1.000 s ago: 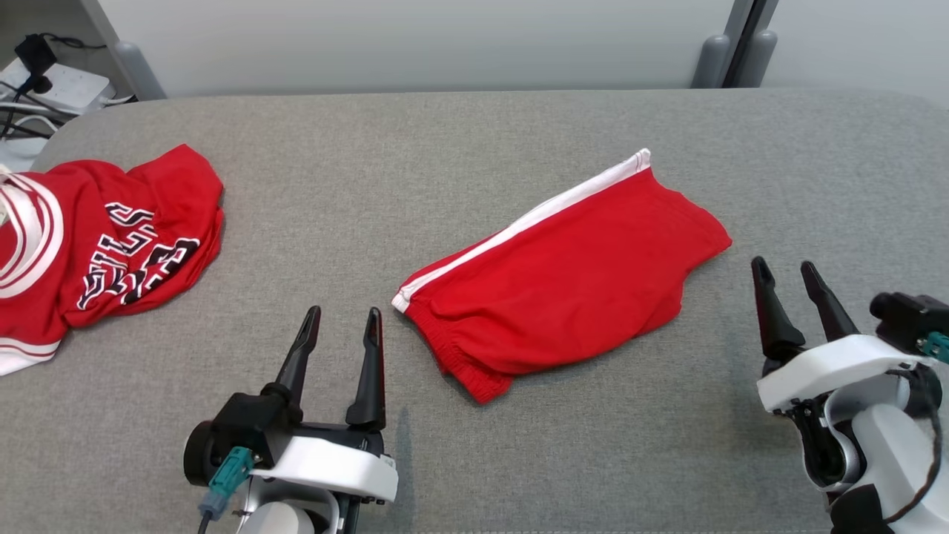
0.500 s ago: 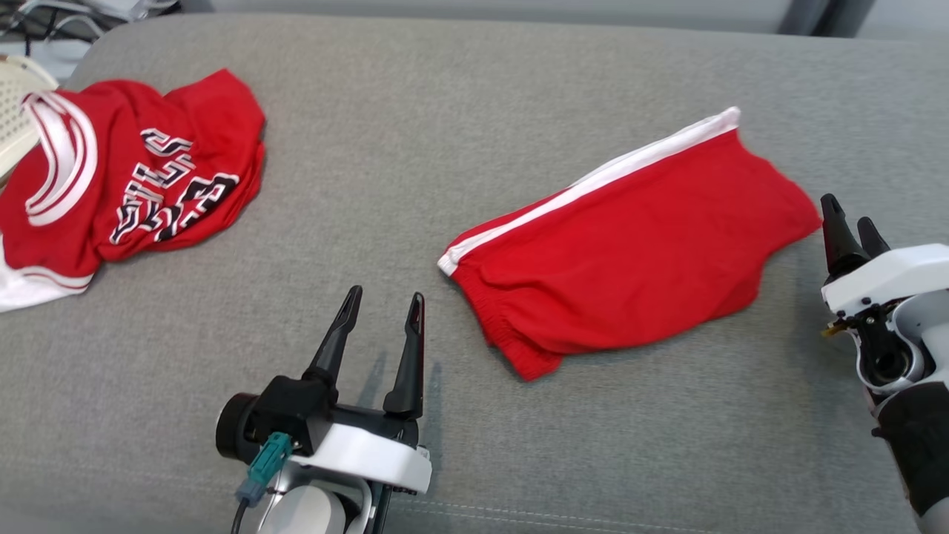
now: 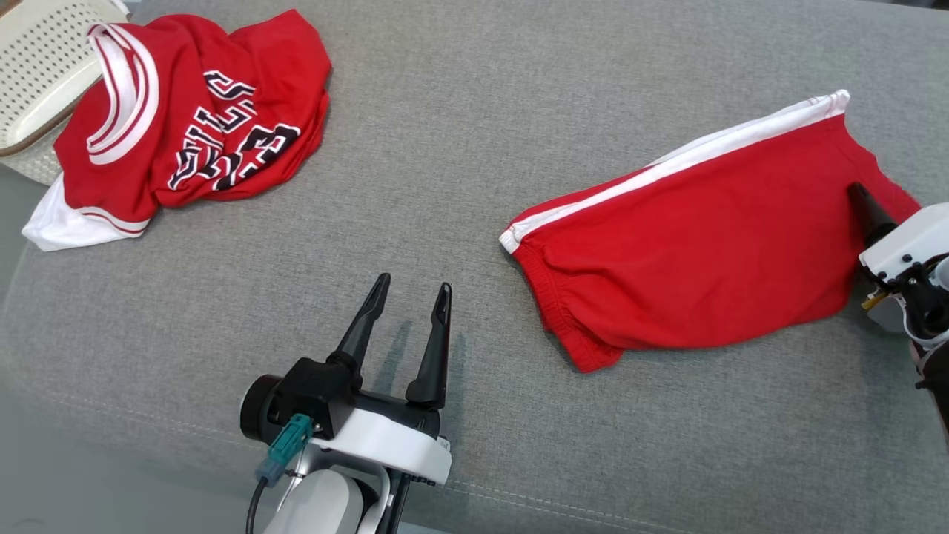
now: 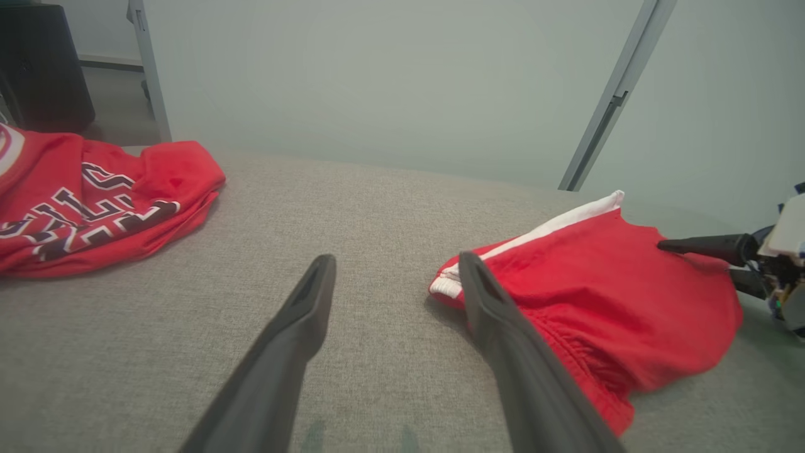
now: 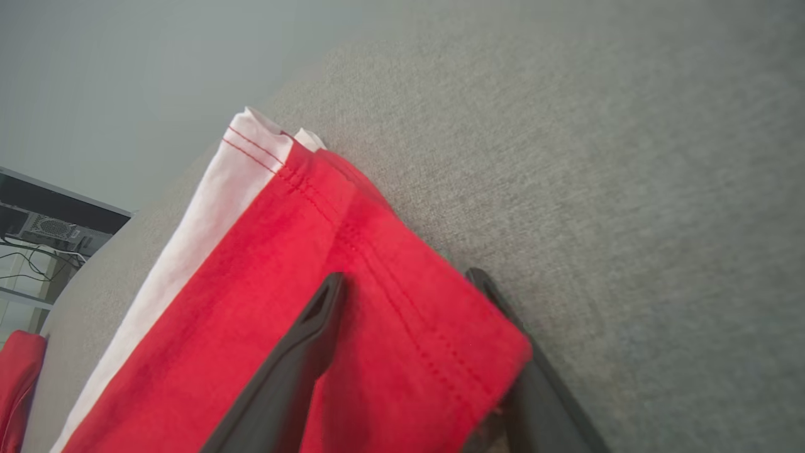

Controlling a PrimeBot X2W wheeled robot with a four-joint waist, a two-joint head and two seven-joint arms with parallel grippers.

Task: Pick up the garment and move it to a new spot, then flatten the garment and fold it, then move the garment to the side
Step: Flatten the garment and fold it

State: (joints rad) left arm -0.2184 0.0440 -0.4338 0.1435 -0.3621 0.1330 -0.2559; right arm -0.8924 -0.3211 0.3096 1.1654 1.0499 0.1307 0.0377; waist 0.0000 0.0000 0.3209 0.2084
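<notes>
grey cloth surface (image 3: pixel 460 148) runs wide in front of me, and the shorts (image 3: pixel 704 237) lie on its right half, folded flat, white stripe along the far edge. their long axis runs on a slant, from the elastic waist end near the middle of the surface out to the hem end at my right.

that hem end is where my right gripper (image 5: pixel 405 277) sits. its jaws are apart and straddle the hem corner: one finger lies on top of the red cloth, the other is at the edge, partly tucked under it. nothing is pinched yet, as far as i can judge.

my left gripper (image 3: pixel 414 282) is open and empty, hovering over bare surface, with the waist end off to its right and a little farther out, near but not touching.

so the right arm has the closer hold, and i judge the lift starts from the hem.

a jersey (image 3: pixel 200 119) lies well apart at the far left, by a basket (image 3: pixel 37 67).
</notes>
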